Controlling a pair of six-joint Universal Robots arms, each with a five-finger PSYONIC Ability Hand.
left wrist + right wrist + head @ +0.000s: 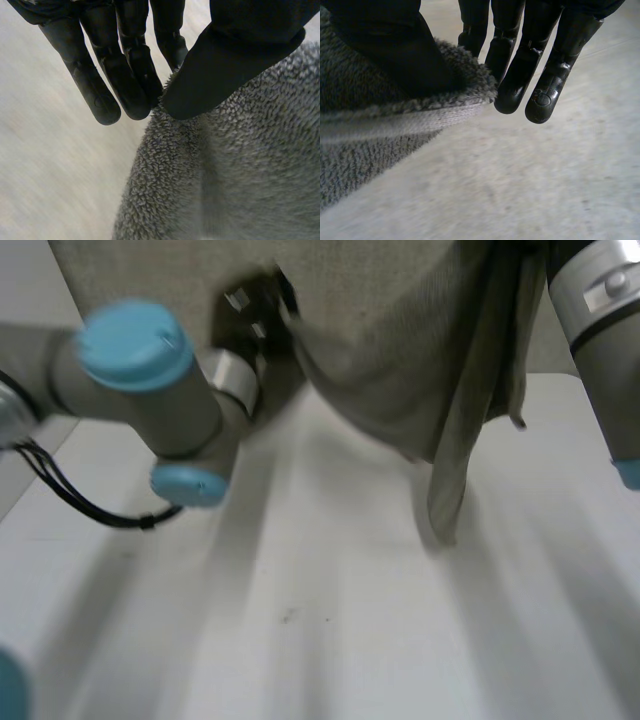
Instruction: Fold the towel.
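Plainly, there is one white table (330, 640), and its bare top takes up the near part of the head view. One grey towel (400, 350) hangs above the table's far side, held up and bunched. A broad sheet of it spreads toward the left, and a narrow tail droops right of the middle. Whether the tail's tip touches the table cannot be told.

Two arms reach in. The left arm (150, 390) crosses from the table's left edge, and the right arm (600, 350) comes down by the right edge. Four light-blue caps (135, 345) can be counted on them in the head view.

Two black hands hold the towel. The left hand (235, 55) pinches a fuzzy edge of it between the thumb and the nearly straight fingers, and the cloth falls away below the fingertips. The right hand (535, 55) has its thumb pressed on top of a hemmed edge with the fingers behind it, so the cloth is nipped between them.

One small dark speck (288, 615) lies on the table toward its near edge.
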